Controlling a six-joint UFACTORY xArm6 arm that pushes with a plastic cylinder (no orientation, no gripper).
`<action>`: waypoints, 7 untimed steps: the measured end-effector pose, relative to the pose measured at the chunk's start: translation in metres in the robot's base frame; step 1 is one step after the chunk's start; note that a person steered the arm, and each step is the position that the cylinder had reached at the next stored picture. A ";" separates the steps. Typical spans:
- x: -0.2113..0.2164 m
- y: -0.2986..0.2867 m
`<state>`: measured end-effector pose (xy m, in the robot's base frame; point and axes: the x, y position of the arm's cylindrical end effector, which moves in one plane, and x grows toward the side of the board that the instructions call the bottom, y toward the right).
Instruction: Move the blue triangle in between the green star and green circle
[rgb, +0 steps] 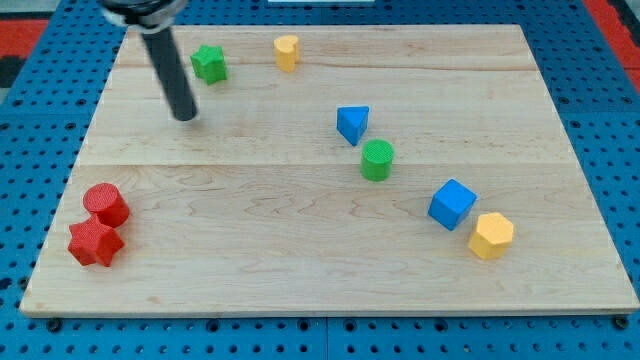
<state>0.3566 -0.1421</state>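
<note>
Pale wooden board (300, 270) — three planks, blue perforated surface (40, 120) around it, red strips at the top corners

My tip (186, 116) rests below-left of the star (209, 63); the triangle (352, 124) lies just above-left of the circle (377, 160).

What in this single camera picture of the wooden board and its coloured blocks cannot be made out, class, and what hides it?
- Camera view: the arm above the dark rod is cut off by the view's top edge; only my tip shows, below and to the view's left of the green star block.
- The far faces of the blue triangle block and green cylinder block are hidden by the blocks themselves.
</note>
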 end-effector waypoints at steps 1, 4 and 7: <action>-0.019 0.068; -0.025 0.221; 0.019 0.210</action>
<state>0.3759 0.0678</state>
